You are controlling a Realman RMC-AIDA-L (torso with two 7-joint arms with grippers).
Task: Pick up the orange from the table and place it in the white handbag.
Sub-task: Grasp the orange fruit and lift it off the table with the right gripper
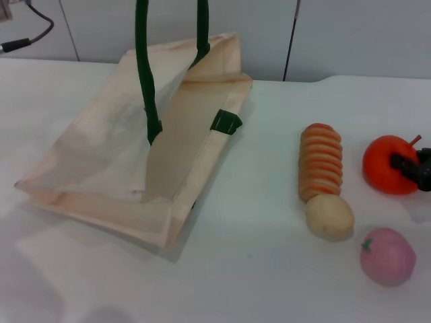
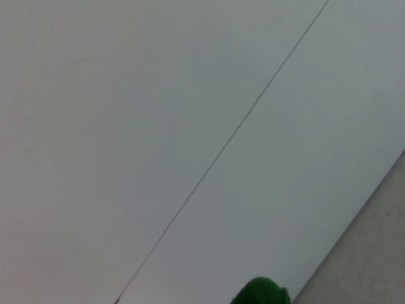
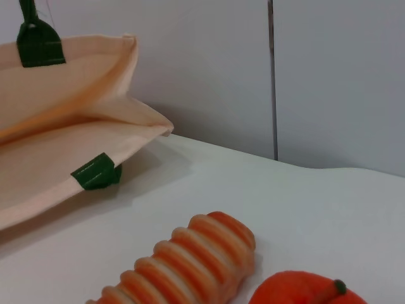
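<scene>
Seemingly light, firm and smooth, the orange [image 1: 386,165] is sitting on the table [image 1: 256,269]; right gripper [image 1: 412,168] fingers are touching its side, grip unclear; grasp around its middle.

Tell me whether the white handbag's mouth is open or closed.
Open. The white handbag has one green handle pulled upward, its sides spread apart, showing the cream interior.

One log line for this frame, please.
right gripper at orange, still on table | white handbag open, one handle raised

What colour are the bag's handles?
Dark green handles on the cream bag; clearest in the head view.
</scene>
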